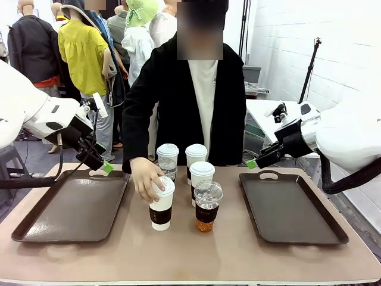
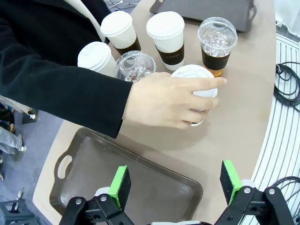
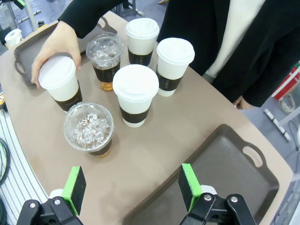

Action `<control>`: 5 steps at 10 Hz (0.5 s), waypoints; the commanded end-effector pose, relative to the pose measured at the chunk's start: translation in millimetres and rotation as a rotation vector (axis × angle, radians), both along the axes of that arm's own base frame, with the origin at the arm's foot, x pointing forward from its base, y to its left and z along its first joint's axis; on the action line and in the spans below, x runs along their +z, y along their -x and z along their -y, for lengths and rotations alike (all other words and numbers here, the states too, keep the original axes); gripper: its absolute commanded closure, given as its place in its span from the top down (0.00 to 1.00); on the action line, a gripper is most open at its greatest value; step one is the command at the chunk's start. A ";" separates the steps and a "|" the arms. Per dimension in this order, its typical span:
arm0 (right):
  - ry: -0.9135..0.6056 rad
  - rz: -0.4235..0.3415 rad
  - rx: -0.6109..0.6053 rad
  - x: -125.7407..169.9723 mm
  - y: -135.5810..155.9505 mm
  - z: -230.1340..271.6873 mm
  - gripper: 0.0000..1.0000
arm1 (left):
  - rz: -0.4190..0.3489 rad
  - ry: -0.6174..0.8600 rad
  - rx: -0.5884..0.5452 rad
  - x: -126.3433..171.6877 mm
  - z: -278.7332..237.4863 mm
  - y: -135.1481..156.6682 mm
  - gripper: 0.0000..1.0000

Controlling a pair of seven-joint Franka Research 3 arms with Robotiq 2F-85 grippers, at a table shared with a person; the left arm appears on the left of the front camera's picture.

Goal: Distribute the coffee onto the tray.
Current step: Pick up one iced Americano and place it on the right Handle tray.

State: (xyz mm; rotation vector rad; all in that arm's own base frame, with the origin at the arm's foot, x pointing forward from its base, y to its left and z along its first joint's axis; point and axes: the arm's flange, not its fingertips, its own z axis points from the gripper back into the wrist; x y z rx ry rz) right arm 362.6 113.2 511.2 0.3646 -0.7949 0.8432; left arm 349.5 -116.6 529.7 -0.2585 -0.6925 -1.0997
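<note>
Person's hand [image 2: 166, 101] on front white-lid cup [image 2: 197, 76], L tool [image 2: 176, 183] apart & empty, R tool [image 3: 132, 186] apart & empty

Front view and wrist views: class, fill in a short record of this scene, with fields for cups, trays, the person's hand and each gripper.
cups: six cups on the table between the trays; four white-lidded, two clear dome-lidded
trays: left tray, right tray; no cup on either
hand: person's hand on the lid of a white-lidded cup
left gripper: open, above the left tray
right gripper: open, by the right tray
</note>
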 end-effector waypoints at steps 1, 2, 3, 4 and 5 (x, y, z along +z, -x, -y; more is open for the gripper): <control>-0.005 -0.002 0.002 -0.4 -0.2 0.1 1.00 | -0.002 0.003 -0.018 -1.5 -2.6 -1.5 1.00; -0.005 -0.002 0.002 -0.4 -0.2 0.1 1.00 | -0.002 0.003 -0.018 -1.5 -2.6 -1.5 1.00; -0.005 -0.002 0.002 -0.4 -0.2 0.1 1.00 | -0.002 0.003 -0.018 -1.5 -2.6 -1.5 1.00; -0.005 -0.002 0.002 -0.4 -0.2 0.1 1.00 | -0.002 0.003 -0.018 -1.5 -2.6 -1.5 1.00; -0.005 -0.002 0.002 -0.4 -0.2 0.1 1.00 | -0.002 0.003 -0.018 -1.5 -2.6 -1.5 1.00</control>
